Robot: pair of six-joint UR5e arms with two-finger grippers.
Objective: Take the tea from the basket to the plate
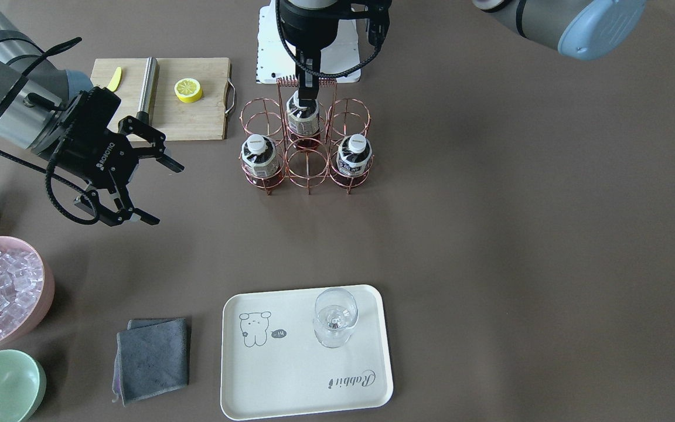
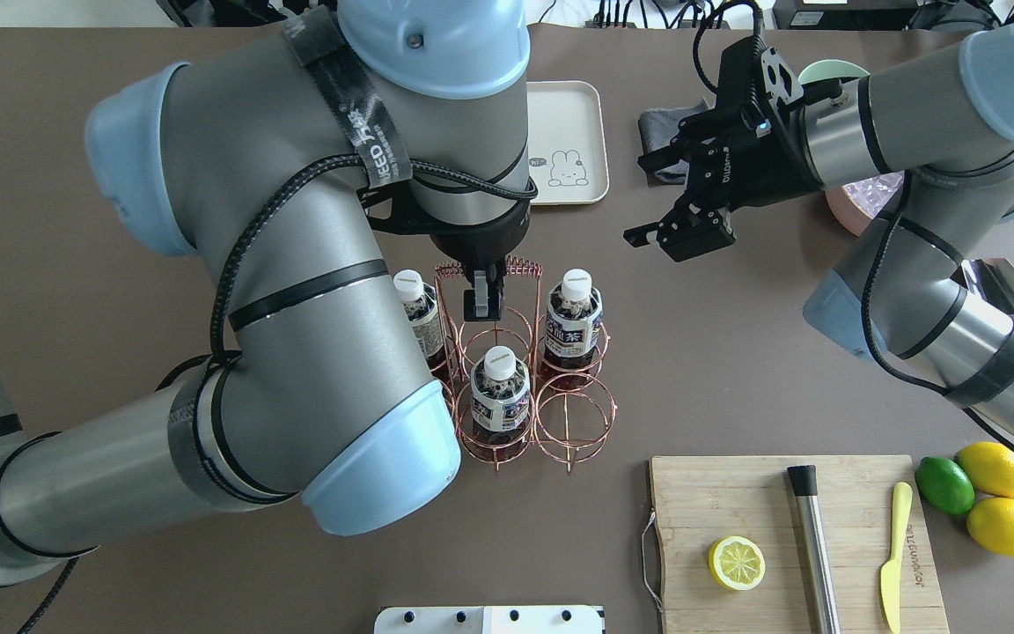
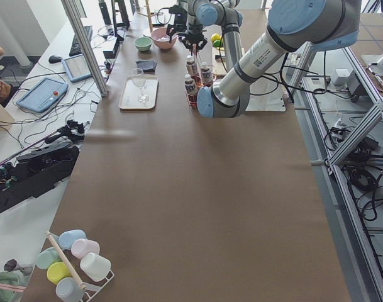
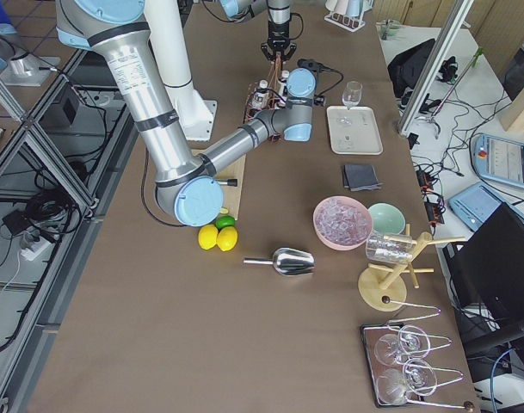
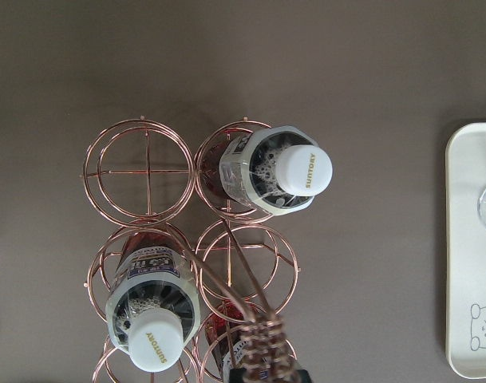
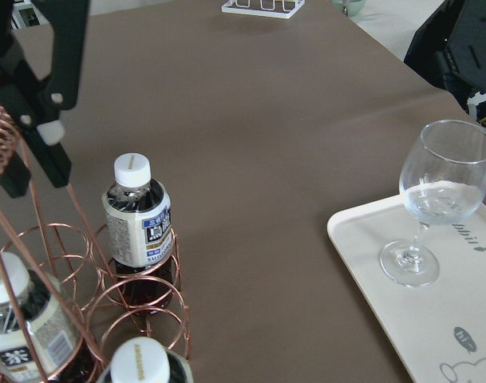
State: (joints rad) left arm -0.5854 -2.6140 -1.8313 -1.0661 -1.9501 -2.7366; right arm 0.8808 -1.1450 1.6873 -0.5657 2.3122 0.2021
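We see the left pincer (image 2: 482, 308) hanging over the basket (image 1: 307, 170), its tips closed on the coiled handle (image 2: 520, 263). In the right wrist view its two fingers (image 6: 57, 148) stand apart, with the coiled handle gripped between them. Just below this pincer the tea bottle (image 2: 500, 387) stands upright in the middle cell of the row on the robot's side, and its white cap is bare and untouched. Another bottle (image 2: 574, 321) and a third bottle (image 2: 419, 317) stand in the end cells of the farther row, one on either side of the pincer. The plate (image 1: 290, 375) lies on the desk (image 1: 519, 234) well beyond the pincer, away from the robot, and a stemmed glass (image 1: 335, 316) stands upright on it. The right pincer (image 1: 162, 194) hovers above the desk, well apart from the basket, with its fingers spread wide and empty.
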